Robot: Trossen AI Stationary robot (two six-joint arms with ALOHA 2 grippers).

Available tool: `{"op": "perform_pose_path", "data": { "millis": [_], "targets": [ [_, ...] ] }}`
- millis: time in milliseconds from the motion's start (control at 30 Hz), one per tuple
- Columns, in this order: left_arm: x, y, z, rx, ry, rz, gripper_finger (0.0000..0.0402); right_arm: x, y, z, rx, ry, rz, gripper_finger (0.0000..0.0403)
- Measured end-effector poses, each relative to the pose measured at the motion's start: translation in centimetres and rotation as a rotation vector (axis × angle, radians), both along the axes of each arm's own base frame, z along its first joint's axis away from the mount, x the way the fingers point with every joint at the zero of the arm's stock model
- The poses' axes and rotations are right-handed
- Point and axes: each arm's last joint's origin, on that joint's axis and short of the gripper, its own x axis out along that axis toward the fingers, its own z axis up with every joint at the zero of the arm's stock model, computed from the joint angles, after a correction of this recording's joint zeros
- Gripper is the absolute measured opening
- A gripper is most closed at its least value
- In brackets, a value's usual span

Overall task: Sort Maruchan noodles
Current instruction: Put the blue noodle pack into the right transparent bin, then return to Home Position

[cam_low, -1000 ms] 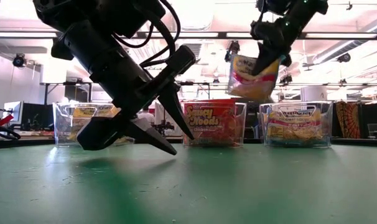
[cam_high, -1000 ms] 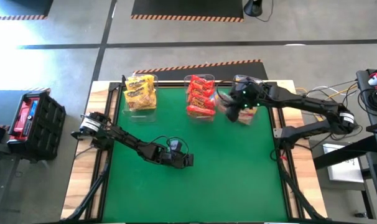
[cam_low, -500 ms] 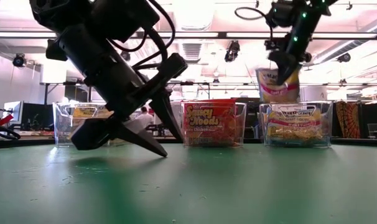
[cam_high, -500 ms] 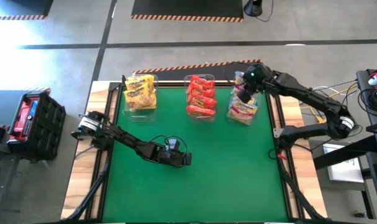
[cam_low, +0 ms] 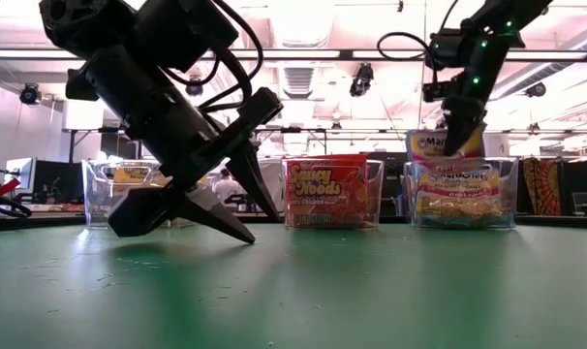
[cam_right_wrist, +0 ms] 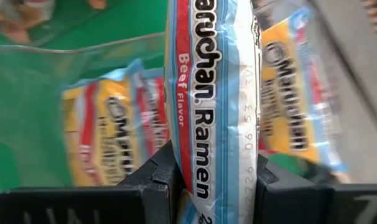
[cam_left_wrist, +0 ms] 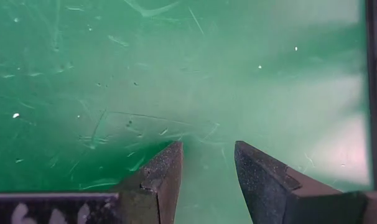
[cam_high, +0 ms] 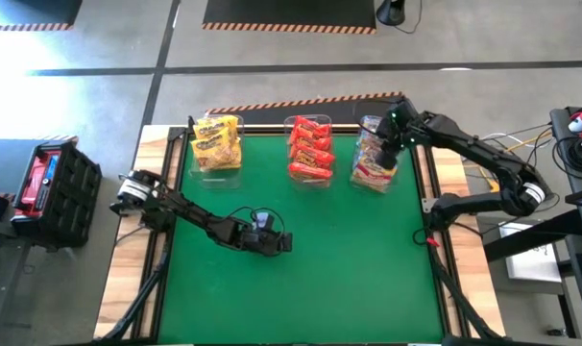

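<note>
Three clear bins stand in a row at the table's far edge. The left bin holds yellow-orange Maruchan noodles, the middle bin red packets, the right bin pale multicoloured ones. My right gripper is over the right bin, shut on a pale blue-and-white packet. My left gripper hangs low over the green mat left of the table's middle. It is open, with nothing between its fingers. My right gripper pinches the packet by its two flat faces between the two fingers, near its upper end. The fingers slant down from above. The packet hangs upright on edge below them, its lower part down among the packets in the right bin.
The green mat is bare from the bins to the near edge. A black crate stands on the floor to the left of the table. Cables and equipment lie to the right of it.
My right gripper has swung toward the table's right edge and sunk. It carried the packet from the gap between the middle and right bins to over the right bin. The packet has turned from tilted to upright, and its lower part has gone down into that bin.
</note>
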Motion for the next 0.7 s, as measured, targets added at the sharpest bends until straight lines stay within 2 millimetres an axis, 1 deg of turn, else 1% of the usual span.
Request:
{"op": "perform_pose_path", "data": {
  "millis": [100,200,300,467,600,700],
  "targets": [
    [-0.1,0.1,-0.1,0.002,-0.007,0.005,0.0134,0.0,0.1,-0.5,0.053,-0.043,-0.031,0.0091],
    [-0.3,0.3,-0.2,0.007,-0.02,0.015,0.0134,0.0,0.1,-0.7,0.064,-0.058,-0.066,0.0099],
    [-0.5,0.3,-0.5,0.002,-0.041,0.016,0.0134,-0.2,0.0,-0.8,0.061,-0.051,-0.08,0.0119],
    [-0.7,0.4,-0.6,-0.003,-0.061,0.018,0.0134,-0.3,-0.1,-0.8,0.046,-0.038,-0.111,0.0168],
    [-0.7,0.6,-0.6,-0.002,-0.064,0.024,0.0134,-0.3,-0.4,0.2,-0.002,-0.028,-0.176,0.0201],
    [-0.8,1.1,-0.4,0.028,-0.056,0.016,0.0134,-0.1,-0.6,1.6,-0.03,-0.065,-0.185,0.0211]
  ]
}}
